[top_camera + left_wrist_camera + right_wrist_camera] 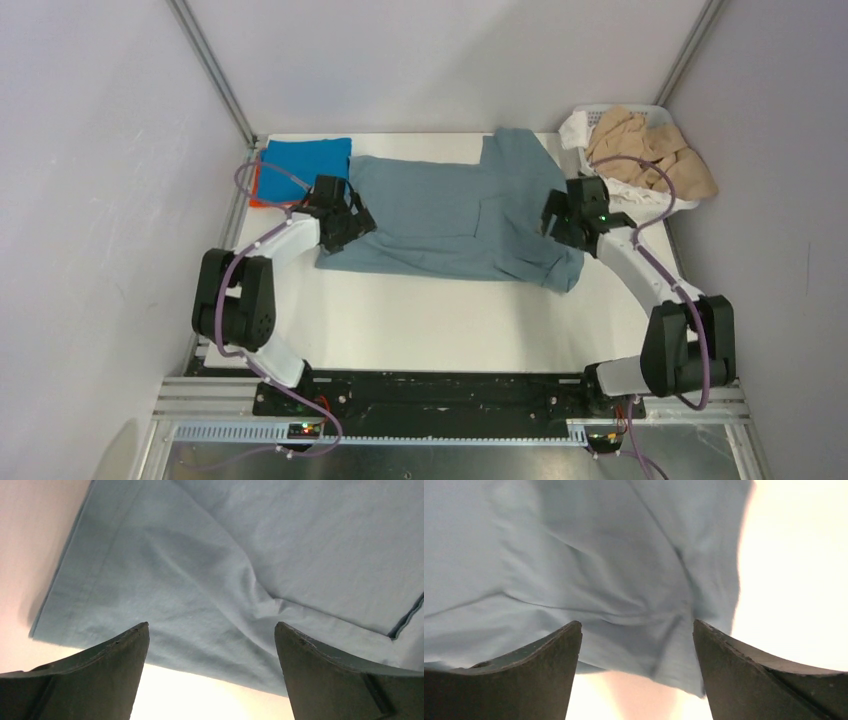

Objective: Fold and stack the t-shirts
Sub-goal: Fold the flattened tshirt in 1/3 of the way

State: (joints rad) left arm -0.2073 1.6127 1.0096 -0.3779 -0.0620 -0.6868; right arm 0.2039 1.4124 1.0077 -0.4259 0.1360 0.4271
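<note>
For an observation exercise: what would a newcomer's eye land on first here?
A large grey-blue t-shirt lies spread mid-table, the left tool and right tool open at its ends. A folded bright blue t-shirt sits far left; a white basket heaped with tan shirts, far right.

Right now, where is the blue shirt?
In the top view the blue shirt lies at the table's far left corner, on an orange shirt, beside the grey shirt, just beyond the left gripper.

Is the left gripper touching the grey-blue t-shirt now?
Cannot tell. In the left wrist view the left gripper is open over the grey-blue t-shirt, but no view shows contact or a gap plainly.
</note>
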